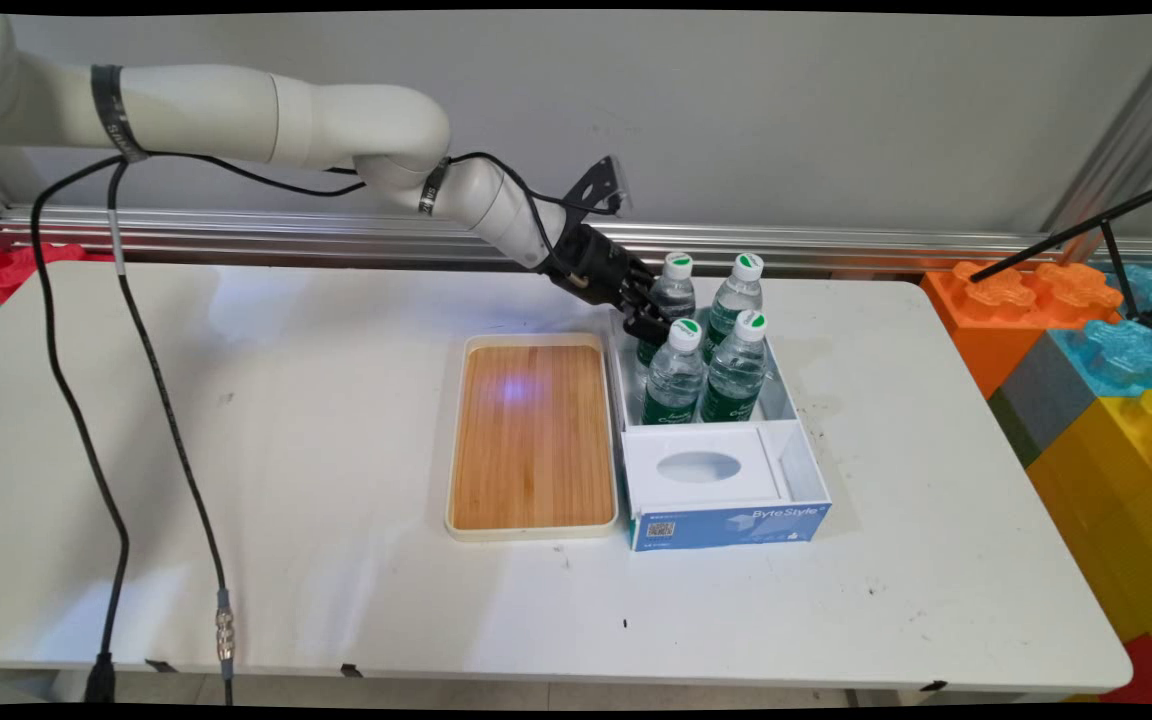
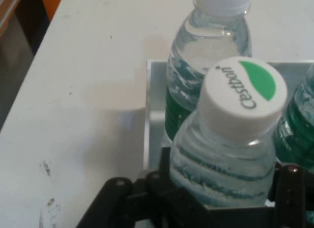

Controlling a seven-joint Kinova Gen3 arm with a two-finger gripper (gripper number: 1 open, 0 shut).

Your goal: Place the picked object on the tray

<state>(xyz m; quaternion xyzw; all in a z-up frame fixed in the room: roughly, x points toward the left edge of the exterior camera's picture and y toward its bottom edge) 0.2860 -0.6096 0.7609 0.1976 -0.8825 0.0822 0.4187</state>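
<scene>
Setting: robotics lab or test cell.
Evidence, furniture: plain white table (image 1: 336, 600), marked and scuffed, against a bare grey wall (image 1: 736, 100).
Evidence, fixtures: aluminium rail (image 1: 236, 235) along the wall base; black tripod legs (image 1: 1116, 240) at right.
Evidence, surroundings: oversized coloured building blocks (image 1: 1096, 380) stacked beside the table.

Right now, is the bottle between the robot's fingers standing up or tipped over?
Upright. That bottle stands in the white box with its cap on top, like the three beside it; the fingers flank its shoulder.
</scene>
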